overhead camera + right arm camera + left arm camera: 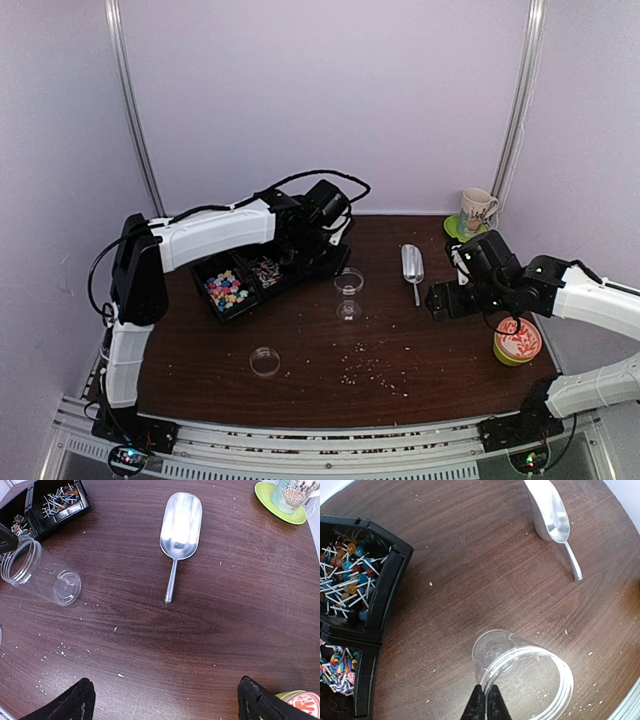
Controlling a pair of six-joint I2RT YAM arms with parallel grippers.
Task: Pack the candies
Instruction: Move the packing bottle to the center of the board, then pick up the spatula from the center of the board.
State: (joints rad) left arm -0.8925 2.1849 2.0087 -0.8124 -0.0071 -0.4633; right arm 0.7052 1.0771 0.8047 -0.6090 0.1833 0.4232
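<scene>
Table (450,375) centre and near edge open; far side and right edge crowded.
The left arm (215,232) reaches over the black tray (387,587) at the far-left corner, the left tool (485,700) pinching the rim of a tilted clear jar (42,572) mid-table. A bare strip separates jar from metal scoop (181,525). A mug (477,208) blocks the far-right corner, a round tub (517,342) the right edge, and a flat lid (265,360) lies toward the near-left; only crumbs (375,375) elsewhere.

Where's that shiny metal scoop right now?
In the top view the metal scoop lies flat on the table, right of centre, between the clear jar and the mug, handle pointing toward the near edge.
</scene>
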